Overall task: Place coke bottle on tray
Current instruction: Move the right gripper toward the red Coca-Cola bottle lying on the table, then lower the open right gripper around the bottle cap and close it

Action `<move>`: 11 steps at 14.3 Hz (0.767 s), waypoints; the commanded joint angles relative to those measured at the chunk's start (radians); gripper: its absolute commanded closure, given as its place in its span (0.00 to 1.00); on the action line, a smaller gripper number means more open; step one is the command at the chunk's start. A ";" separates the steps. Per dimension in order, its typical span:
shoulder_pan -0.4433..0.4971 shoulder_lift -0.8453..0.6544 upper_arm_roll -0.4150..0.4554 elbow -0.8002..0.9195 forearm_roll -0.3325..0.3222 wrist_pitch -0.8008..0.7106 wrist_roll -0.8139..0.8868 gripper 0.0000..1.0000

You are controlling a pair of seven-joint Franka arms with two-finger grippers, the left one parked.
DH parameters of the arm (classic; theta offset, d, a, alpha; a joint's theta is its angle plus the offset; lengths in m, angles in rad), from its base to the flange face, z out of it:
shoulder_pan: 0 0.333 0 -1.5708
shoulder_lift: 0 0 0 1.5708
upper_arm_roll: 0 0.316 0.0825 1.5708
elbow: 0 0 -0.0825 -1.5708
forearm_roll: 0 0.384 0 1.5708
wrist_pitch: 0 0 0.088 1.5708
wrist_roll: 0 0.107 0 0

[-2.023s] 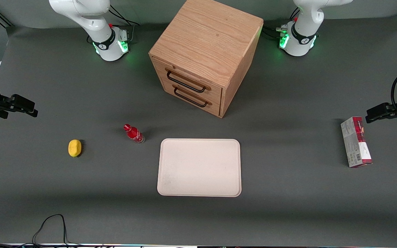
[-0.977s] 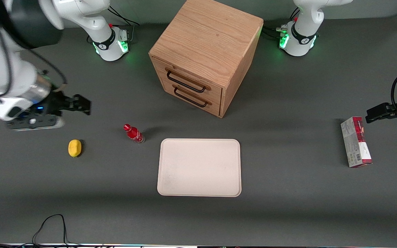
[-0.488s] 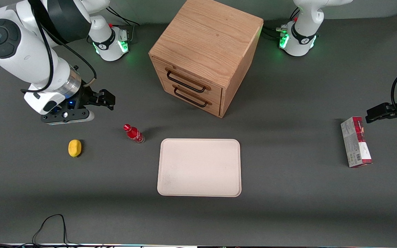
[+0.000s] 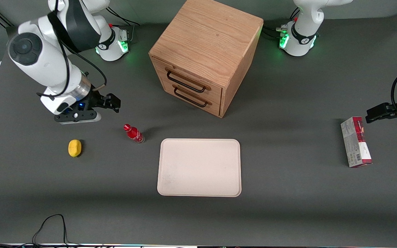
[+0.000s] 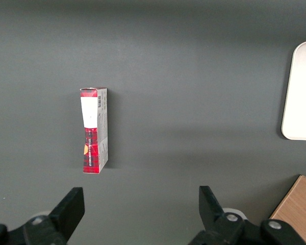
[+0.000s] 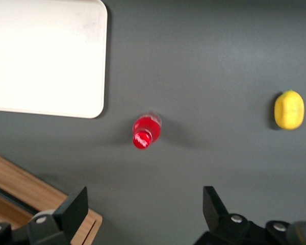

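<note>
We see the gripper [image 4: 110, 102] up over the desk [image 4: 288, 193], fingers spread wide w/ nothing between them, a bit farther from the front cam than the bottle [image 4: 134, 133] and not touching it. Bottle stands upright on the desk, red cap up, just beside the tray [image 4: 199, 167] toward the working arm's end, apart from its rim. In the wrist view we look down on the bottle [image 6: 146, 130] w/ the fingers [image 6: 217, 208] spread on either side of the frame, tray [image 6: 46, 56] corner near it, lemon [image 6: 288, 109] well apart. Lemon [image 4: 74, 148] sits on the desk further toward the working arm's end than the bottle. Tray has nothing on it. Cabinet [image 4: 205, 55] is farther from the front cam than the tray, both drawers closed. Carton [image 4: 355, 142] lies flat toward the parked arm's end, well apart from the tray.
</note>
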 commanded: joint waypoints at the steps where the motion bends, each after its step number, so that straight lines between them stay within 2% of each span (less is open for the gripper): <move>1: 0.003 0.055 -0.003 -0.039 0.018 0.106 0.022 0.00; 5: 0.003 0.127 -0.003 -0.051 0.018 0.180 0.033 0.00; 11: 0.008 0.124 -0.003 -0.232 0.018 0.393 0.048 0.00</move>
